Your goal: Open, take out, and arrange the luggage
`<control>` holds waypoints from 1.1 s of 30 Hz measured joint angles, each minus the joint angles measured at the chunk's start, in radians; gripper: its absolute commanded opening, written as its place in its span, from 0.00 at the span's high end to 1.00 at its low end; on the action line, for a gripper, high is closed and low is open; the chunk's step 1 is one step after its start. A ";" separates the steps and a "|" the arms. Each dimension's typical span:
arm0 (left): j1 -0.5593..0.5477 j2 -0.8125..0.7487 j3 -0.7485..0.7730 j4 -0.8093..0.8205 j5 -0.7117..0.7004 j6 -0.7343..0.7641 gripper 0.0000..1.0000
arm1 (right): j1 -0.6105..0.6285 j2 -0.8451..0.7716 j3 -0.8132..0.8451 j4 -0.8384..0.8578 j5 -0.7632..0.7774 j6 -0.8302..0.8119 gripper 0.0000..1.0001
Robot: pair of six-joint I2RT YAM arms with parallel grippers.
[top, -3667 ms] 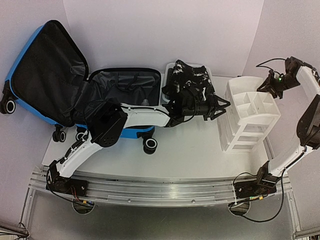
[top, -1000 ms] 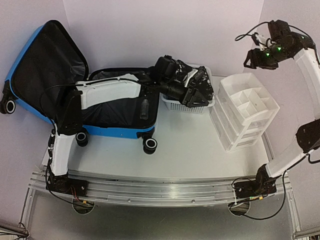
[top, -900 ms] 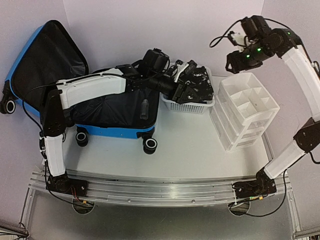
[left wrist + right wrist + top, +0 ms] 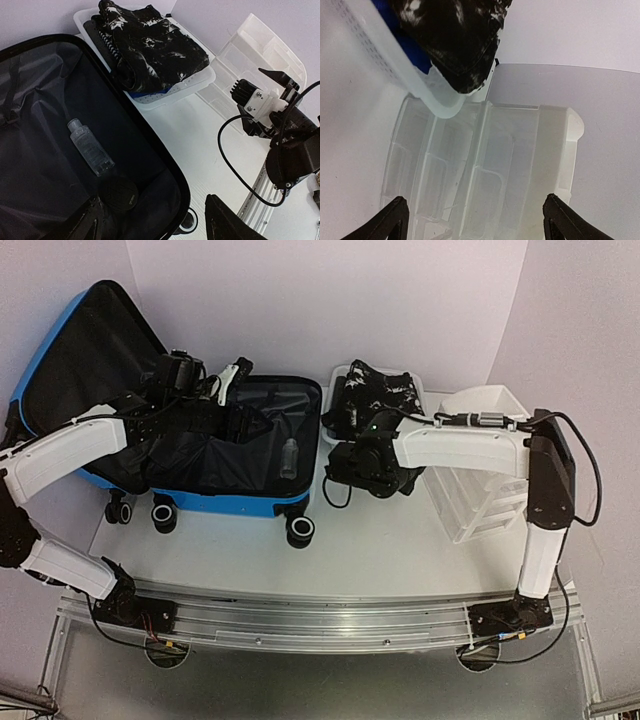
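So in the last second the left arm has backed off the basket (image 4: 170, 95) and is now over the suitcase (image 4: 235, 505). The right arm has dropped from up high to sit low in front of that basket.

The suitcase lies open at the back left of the worktop (image 4: 380, 550), lid (image 4: 90, 370) tipped up toward the left wall, base flat. Inside we can see a clear bottle (image 4: 91, 148) lying on the black lining (image 4: 40, 165) with a round black thing (image 4: 120, 194) just beside it, so we'd say the unpacking isn't finished.

The left claw (image 4: 150, 210) is spread wide above them with nothing in it. The right claw (image 4: 475, 207) is wide open and empty too. It faces the organizer (image 4: 485, 160), near the basket corner where the dark clothes (image 4: 455, 45) hang over the rim.

What worries us: the bottle looks smooth and sits on slack fabric, so a shallow pinch could squirt it away or snag the lining. And the right arm is parked so close that any swing could shove the basket or the organizer.
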 measured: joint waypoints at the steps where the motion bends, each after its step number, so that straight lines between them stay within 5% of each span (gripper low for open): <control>1: 0.002 0.002 -0.004 -0.001 0.002 -0.006 0.31 | -0.001 0.000 -0.021 -0.004 0.004 0.004 0.14; 16: 0.006 0.052 -0.004 0.032 0.034 -0.042 0.30 | -0.079 -0.040 -0.137 -0.003 0.154 0.051 0.13; 33: 0.006 0.072 0.000 0.034 0.038 -0.035 0.21 | -0.125 -0.163 -0.213 -0.004 0.154 0.056 0.12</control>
